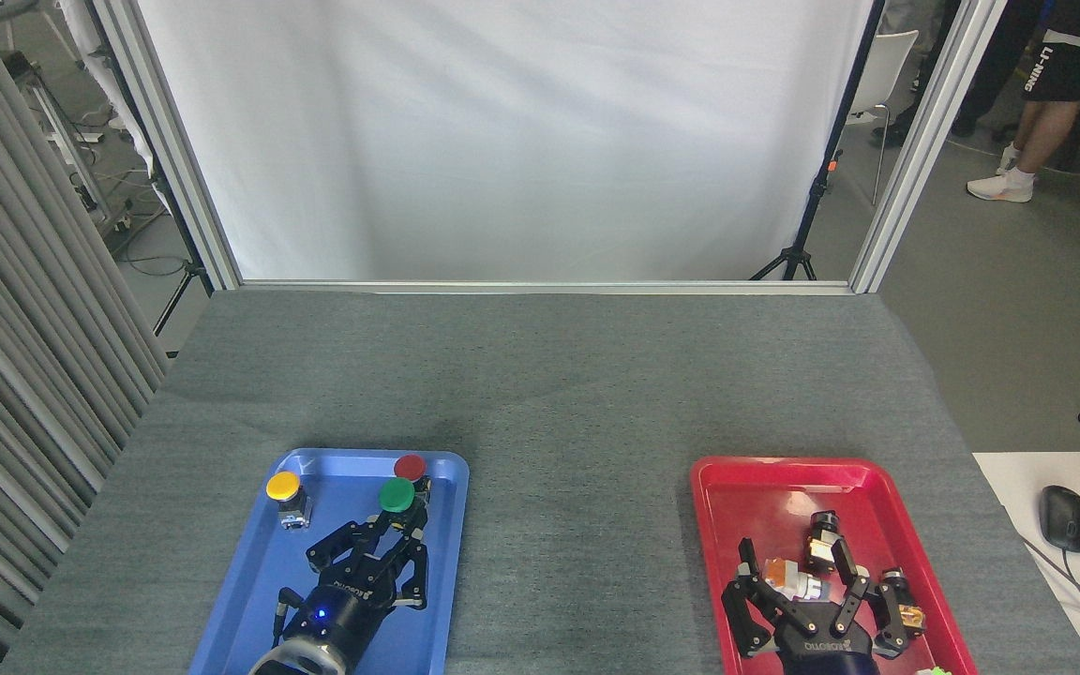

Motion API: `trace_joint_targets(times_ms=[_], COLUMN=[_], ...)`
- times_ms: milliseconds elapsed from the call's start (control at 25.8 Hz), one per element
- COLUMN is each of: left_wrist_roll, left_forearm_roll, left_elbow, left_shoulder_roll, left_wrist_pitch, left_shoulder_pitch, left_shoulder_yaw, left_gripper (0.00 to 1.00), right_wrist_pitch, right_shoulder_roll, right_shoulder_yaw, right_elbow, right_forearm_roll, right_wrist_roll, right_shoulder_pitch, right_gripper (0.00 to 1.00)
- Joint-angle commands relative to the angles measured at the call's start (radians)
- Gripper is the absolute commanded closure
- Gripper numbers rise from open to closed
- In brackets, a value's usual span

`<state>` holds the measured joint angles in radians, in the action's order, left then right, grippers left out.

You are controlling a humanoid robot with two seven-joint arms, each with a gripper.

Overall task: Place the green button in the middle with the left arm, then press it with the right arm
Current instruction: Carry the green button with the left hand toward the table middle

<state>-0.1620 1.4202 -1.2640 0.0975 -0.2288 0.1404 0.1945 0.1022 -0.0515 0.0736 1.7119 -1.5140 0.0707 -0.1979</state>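
Head view: left end effector clamps green button over blue tray; right end effector spread

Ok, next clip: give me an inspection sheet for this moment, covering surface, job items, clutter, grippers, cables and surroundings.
Surface: grey felt-like table, middle bare.
Job's things: green-capped push button held by the black two-finger left gripper over the blue plastic tray, close beside the red-capped button.
Clutter: yellow-capped button in the blue tray; small metal parts in the red plastic tray.
Grippers: left shut on the green button; black right gripper open, over the red tray.
Cables: one near the black computer mouse.
Surroundings: white backdrop; a person's legs far right.
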Motion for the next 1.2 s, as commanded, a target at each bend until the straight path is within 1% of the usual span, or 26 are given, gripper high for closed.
trace_joint_targets(times_ms=[0,155,232,310,426,581,697,814,930,1007,1162], left_wrist_roll=[-0.001,0.013,0.056,0.081,0.09,0.09,0.084,0.081,0.081,0.079,0.045], left_forearm_roll=[0.013,0.011,0.011,0.011,0.013,0.011,0.013,0.011,0.013,0.013,0.011], left_elbow=[-0.005,0.055,0.121,0.173,0.225,0.241,0.284,0.328,0.396,0.428,0.434], left_shoulder_roll=[0.001,-0.01,-0.033,-0.061,-0.102,-0.114,-0.143,-0.156,-0.209,-0.228,-0.226], left_wrist_pitch=[-0.064,-0.066,-0.067,-0.067,-0.064,-0.049,-0.043,-0.04,-0.041,-0.04,0.017], left_shoulder_pitch=[0.03,0.107,0.159,0.199,0.22,0.229,0.232,0.246,0.275,0.291,0.291], left_shoulder_yaw=[0.077,0.212,0.27,0.304,0.306,0.306,0.306,0.304,0.306,0.306,0.307], left_gripper=[0.97,0.97,0.97,0.97,0.97,0.97,0.97,0.97,0.97,0.98,0.98], right_wrist_pitch=[0.001,0.005,0.008,0.017,0.017,0.016,0.016,0.016,0.017,0.017,0.017], right_shoulder_roll=[0.001,-0.007,-0.007,-0.005,-0.014,-0.005,-0.007,-0.008,-0.007,-0.007,-0.005], right_shoulder_yaw=[-0.002,0.0,0.0,0.003,0.011,0.011,0.012,0.014,0.012,0.012,0.012], right_elbow=[0.0,0.002,0.015,0.02,0.02,0.025,0.034,0.034,0.035,0.037,0.037], right_forearm_roll=[0.0,0.0,0.0,0.0,0.0,0.0,0.0,0.0,0.0,0.0,0.0], right_wrist_roll=[0.0,-0.002,-0.006,-0.012,-0.011,-0.011,-0.011,-0.011,-0.011,-0.011,-0.011], right_shoulder_pitch=[0.0,0.0,-0.003,-0.003,-0.002,-0.003,-0.002,-0.002,-0.003,-0.003,-0.003], right_gripper=[0.0,0.0,0.0,0.0,0.0,0.0,0.0,0.0,0.0,0.0,0.0])
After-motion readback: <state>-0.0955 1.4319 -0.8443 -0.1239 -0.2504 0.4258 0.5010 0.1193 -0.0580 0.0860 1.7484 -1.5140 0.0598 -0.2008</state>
